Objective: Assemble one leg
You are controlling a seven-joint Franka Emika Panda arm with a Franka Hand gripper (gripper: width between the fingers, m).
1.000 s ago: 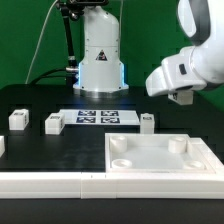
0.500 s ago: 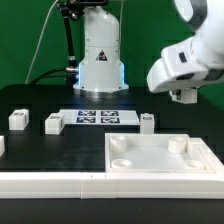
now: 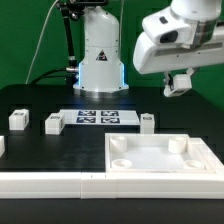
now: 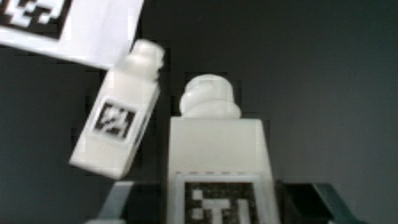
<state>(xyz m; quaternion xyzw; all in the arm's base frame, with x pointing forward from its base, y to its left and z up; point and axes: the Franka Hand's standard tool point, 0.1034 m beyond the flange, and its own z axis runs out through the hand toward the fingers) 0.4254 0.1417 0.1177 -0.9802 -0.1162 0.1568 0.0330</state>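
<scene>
My gripper (image 3: 178, 86) hangs high above the table at the exterior view's right, over the far edge of the large white panel (image 3: 160, 158). In the wrist view the gripper (image 4: 222, 203) is shut on a white leg (image 4: 217, 135) with its tag facing the camera; a dark finger (image 4: 128, 197) stands on either side of it. Another leg (image 4: 121, 112) lies on the black table below, beside a corner of the marker board (image 4: 63, 28). The exterior view shows loose legs at the left (image 3: 18, 119), left of the board (image 3: 53, 123) and right of the board (image 3: 147, 122).
The marker board (image 3: 97, 117) lies at mid table. The robot base (image 3: 98, 55) stands behind it. A white rail (image 3: 50, 185) runs along the front edge. One more white piece (image 3: 2, 146) sits at the far left edge.
The arm has swung up and toward the exterior view's left, turning the wrist; the gripper now hangs higher. The loose parts on the table have not moved.
</scene>
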